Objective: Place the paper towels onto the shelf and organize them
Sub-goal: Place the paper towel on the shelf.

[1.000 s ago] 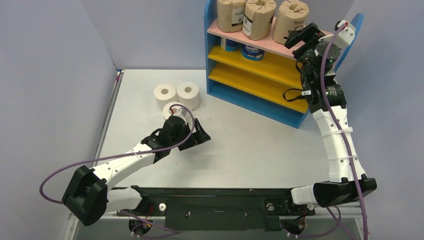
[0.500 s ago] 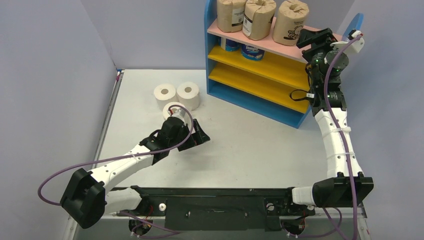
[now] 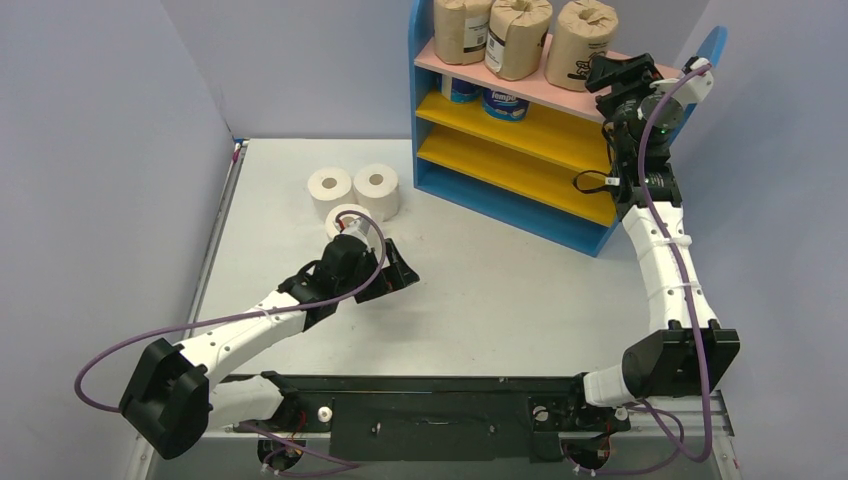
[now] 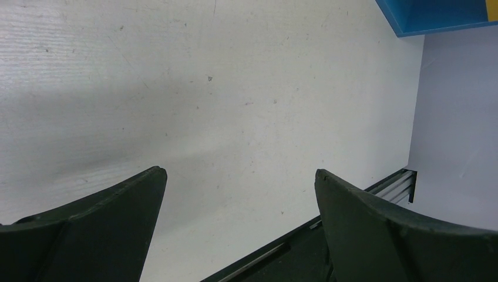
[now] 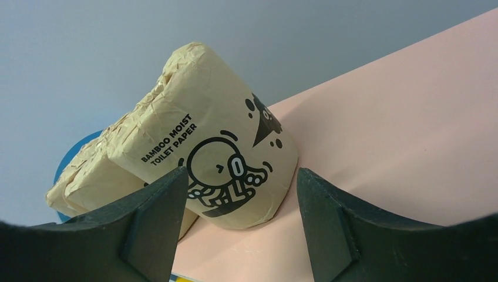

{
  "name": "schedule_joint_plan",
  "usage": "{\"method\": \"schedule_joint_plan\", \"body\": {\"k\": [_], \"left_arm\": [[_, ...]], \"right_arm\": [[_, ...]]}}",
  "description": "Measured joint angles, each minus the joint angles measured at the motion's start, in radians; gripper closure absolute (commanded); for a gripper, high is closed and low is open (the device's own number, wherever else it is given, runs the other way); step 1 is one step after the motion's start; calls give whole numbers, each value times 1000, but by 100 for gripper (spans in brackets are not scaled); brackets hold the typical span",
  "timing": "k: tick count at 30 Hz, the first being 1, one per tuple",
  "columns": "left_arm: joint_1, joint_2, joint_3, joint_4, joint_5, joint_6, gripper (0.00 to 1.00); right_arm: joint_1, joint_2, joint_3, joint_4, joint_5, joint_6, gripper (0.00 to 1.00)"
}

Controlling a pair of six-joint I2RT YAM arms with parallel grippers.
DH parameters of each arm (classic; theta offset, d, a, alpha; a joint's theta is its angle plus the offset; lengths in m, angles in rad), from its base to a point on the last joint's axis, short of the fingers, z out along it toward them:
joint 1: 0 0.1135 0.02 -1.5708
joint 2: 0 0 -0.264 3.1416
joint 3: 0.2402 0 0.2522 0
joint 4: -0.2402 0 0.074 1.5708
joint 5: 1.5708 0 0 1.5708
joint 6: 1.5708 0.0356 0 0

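- Upper right of the overhead view: right hand (image 3: 603, 75) hovers at the pink top board (image 5: 411, 117) of the shelf (image 3: 420, 110), fingers spread, released, gripping nothing.
- Rightmost brown roll (image 5: 217, 158) stands upright just ahead of those fingers; I cannot tell whether one finger touches it. Two more brown ones stand beside it on the same board.
- Tempo rolls (image 3: 505, 103) sit on the upper yellow board.
- Centre-left: left hand (image 3: 400, 272) is low over the desk (image 3: 500, 290), fingers wide apart, empty. Three white rolls (image 3: 330, 187) are clustered just beyond it, not yet shelved.
- Risk: a sideways sweep by the right hand could tip the brown roll off the board.
- Risk: the white rolls touch each other, so closing on one may shove its neighbours; soft paper dents easily.
- Surface: matte white, faintly scuffed. Plain pale walls (image 3: 100, 150) close in at left and behind.
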Motion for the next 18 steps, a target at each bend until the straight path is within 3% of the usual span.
{"method": "schedule_joint_plan", "body": {"k": [18], "left_arm": [[0,-10,-10,0,-2,1,2]], "right_arm": [[0,46,35,19,-65,4,37]]}}
